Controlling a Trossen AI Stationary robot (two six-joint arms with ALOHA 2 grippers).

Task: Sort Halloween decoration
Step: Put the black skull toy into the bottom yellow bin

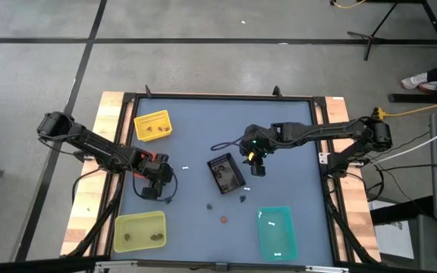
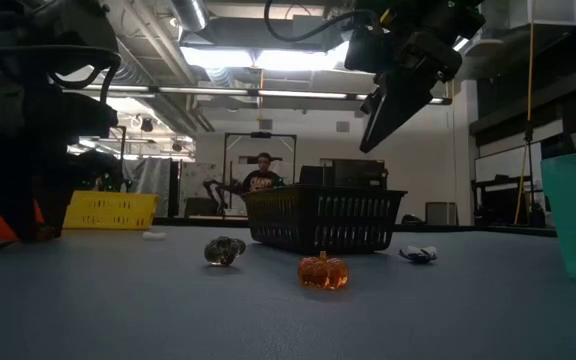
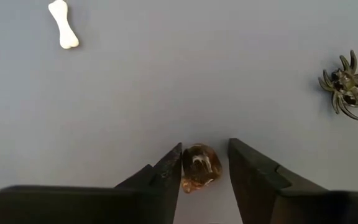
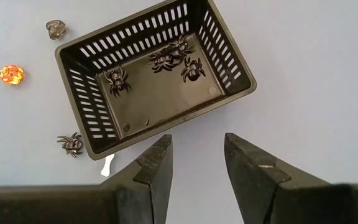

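Left gripper (image 3: pixel 205 163) is being held low at the table's left side, near the yellow basket (image 1: pixel 152 126). Its jaws are being set around a small brownish translucent trinket (image 3: pixel 200 168): one finger appears to be touching it, a gap is showing at the other, so a firm grasp cannot be told yet. A white bone (image 3: pixel 63 24) and a dark spider (image 3: pixel 346 84) are lying well apart from it on the mat.

Right gripper (image 4: pixel 197 162) is being held above the bare mat just right of the black basket (image 4: pixel 232 68), jaws parted and nothing between them. Four spiders (image 4: pixel 178 57) are sitting inside that basket; another spider (image 4: pixel 71 143), an orange pumpkin (image 4: pixel 11 74) and a greyish piece (image 4: pixel 56 28) are lying just outside it.

The trinkets are judged light, hard and glossy, so slipping or flicking out of the fingers is being risked. The brown piece is best taken across its widest middle, centred between the fingertips; spiders by the body, not the thin legs.
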